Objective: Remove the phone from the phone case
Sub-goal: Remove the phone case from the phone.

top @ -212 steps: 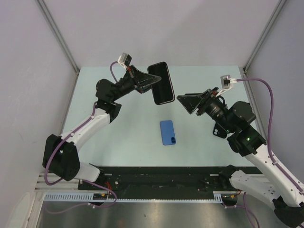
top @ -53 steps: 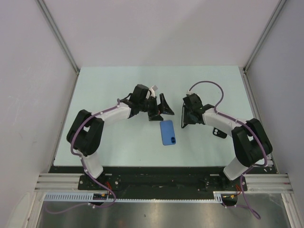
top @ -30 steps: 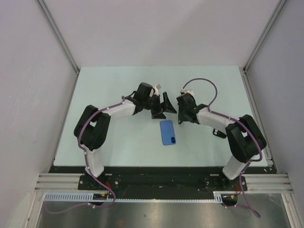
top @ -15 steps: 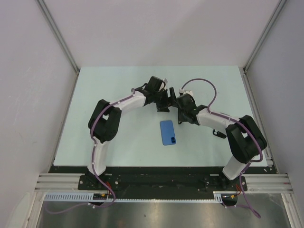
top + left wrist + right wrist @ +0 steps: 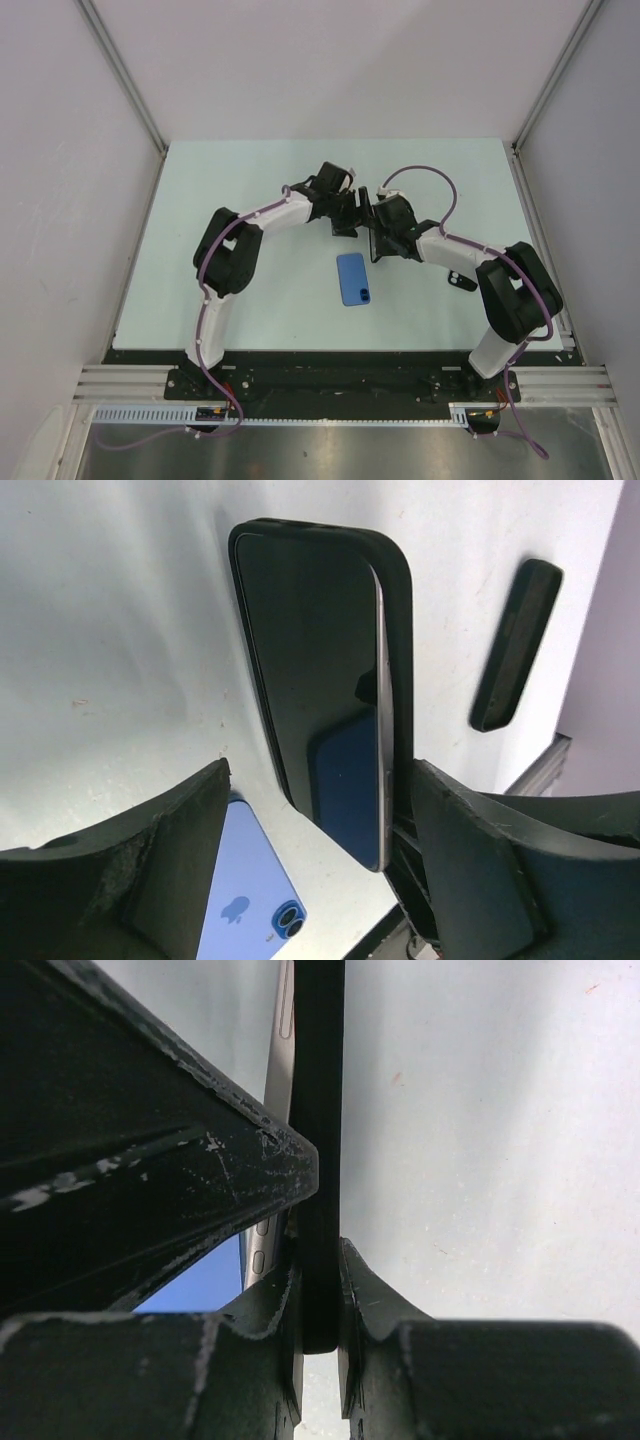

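The phone (image 5: 320,680) stands on edge with its glossy black screen facing my left wrist camera. Its silver side (image 5: 380,730) has lifted partly away from the black phone case (image 5: 402,650) behind it. My right gripper (image 5: 322,1220) is shut on the phone case's edge (image 5: 318,1110), with the phone's silver side (image 5: 282,1020) just left of it. The lower end of the phone sits between the wide-apart fingers of my left gripper (image 5: 322,770), and the left finger stands clear of the screen. From above, left gripper (image 5: 350,208) and right gripper (image 5: 380,232) meet mid-table.
A blue-backed phone (image 5: 353,279) lies flat just in front of the grippers, also seen at the bottom of the left wrist view as a blue-backed phone (image 5: 245,890). A small black object (image 5: 461,281) lies beside the right arm. Walls enclose the table on three sides.
My left gripper has moved right up to the right gripper and opened its jaws around the phone. The right gripper keeps its hold on the case, hardly moving.
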Controlling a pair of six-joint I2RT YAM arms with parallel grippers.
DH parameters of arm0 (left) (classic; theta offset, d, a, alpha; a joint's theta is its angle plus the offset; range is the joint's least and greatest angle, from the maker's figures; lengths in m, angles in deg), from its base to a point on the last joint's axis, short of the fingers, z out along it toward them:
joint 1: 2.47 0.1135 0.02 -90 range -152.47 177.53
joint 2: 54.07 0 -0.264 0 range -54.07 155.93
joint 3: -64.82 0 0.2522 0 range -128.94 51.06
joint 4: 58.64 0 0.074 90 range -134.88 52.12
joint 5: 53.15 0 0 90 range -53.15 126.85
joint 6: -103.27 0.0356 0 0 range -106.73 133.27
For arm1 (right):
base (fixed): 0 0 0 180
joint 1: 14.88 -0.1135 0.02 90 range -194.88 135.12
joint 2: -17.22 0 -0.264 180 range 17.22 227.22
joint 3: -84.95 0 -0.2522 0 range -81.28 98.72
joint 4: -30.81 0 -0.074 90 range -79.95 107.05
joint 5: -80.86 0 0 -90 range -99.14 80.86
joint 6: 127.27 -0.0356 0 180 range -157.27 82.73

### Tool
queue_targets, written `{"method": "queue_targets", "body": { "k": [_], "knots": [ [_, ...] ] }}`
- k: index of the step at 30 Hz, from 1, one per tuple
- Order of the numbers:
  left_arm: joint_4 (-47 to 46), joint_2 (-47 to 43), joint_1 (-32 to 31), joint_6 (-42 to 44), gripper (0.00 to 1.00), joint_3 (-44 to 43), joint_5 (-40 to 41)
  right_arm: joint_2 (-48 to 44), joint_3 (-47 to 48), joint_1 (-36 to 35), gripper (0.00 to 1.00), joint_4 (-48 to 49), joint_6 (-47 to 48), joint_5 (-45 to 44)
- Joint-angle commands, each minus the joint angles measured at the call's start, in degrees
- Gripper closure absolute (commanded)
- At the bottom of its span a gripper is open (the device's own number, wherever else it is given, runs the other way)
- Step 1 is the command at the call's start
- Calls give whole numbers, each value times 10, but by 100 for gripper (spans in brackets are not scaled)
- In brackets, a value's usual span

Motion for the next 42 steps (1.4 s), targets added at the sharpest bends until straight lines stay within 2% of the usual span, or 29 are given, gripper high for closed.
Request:
{"method": "queue_targets", "body": {
  "k": [1, 12, 17, 24, 29, 42],
  "knots": [
    [38, 11, -12, 40, 25, -39, 38, 18, -21, -9, 100, -27, -16, 71],
    [63, 26, -31, 66, 27, -46, 83, 25, -6, -6, 100, -27, -20, 80],
    [76, 21, -33, 72, 32, -33, 117, 19, -2, -1, 100, -28, -20, 80],
    [-3, -26, -27, 31, 33, 57, 71, 22, -2, 2, 100, -27, -19, 100],
    [-26, -48, -25, 9, 38, 95, 81, 15, 0, 2, 100, -25, -20, 99],
    [-40, -84, -21, 10, 38, 128, 95, 8, 0, 2, 100, -30, -21, 94]
  ]
}}
